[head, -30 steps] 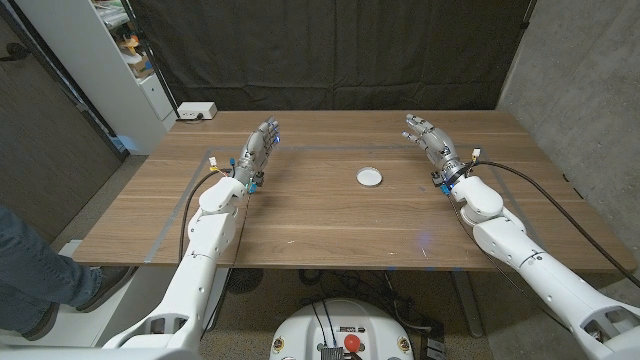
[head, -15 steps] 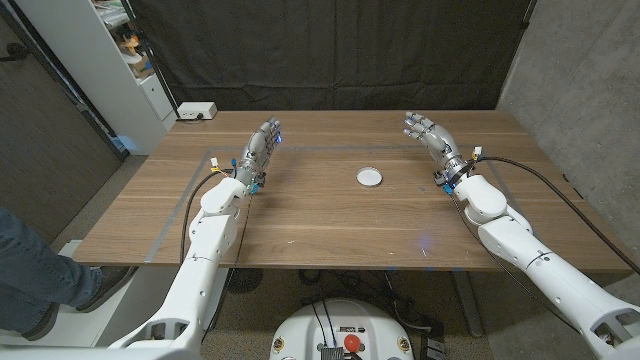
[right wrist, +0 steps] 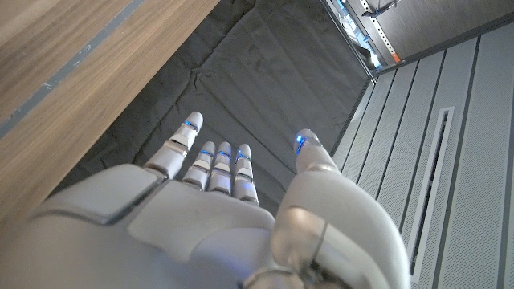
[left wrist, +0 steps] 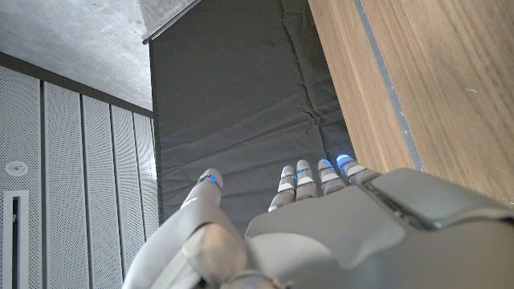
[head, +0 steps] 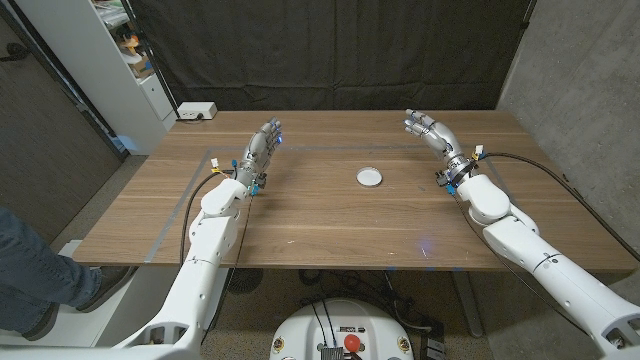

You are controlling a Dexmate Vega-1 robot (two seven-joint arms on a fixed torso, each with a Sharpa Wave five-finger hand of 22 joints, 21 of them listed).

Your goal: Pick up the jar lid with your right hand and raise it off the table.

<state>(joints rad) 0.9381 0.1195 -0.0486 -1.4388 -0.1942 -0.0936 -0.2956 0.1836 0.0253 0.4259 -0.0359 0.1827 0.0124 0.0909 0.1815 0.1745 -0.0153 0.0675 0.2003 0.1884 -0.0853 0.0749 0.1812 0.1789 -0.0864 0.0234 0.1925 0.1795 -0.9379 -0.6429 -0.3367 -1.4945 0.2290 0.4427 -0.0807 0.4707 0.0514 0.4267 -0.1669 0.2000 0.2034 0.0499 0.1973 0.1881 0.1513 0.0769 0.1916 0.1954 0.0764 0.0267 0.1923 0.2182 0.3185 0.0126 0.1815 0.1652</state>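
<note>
A small round white jar lid [head: 369,177] lies flat on the wooden table [head: 330,225], a little right of its middle. My right hand [head: 431,134] is raised above the table, to the right of the lid and farther back, fingers apart and holding nothing. In the right wrist view that hand [right wrist: 217,217] reaches out toward the black curtain with the table edge alongside. My left hand [head: 260,151] stands over the table's left part, fingers straight and together, empty. The left wrist view has that hand [left wrist: 321,225] beside the table edge.
A white box [head: 197,111] sits at the table's back left corner. A white shelf unit [head: 120,60] stands left of the table, and a black curtain [head: 330,50] hangs behind it. A person's leg [head: 30,275] is at the left edge. A concrete wall [head: 585,80] rises on the right.
My right hand has lifted and drifted slightly back and to the right. The lid and my left hand have not moved.
</note>
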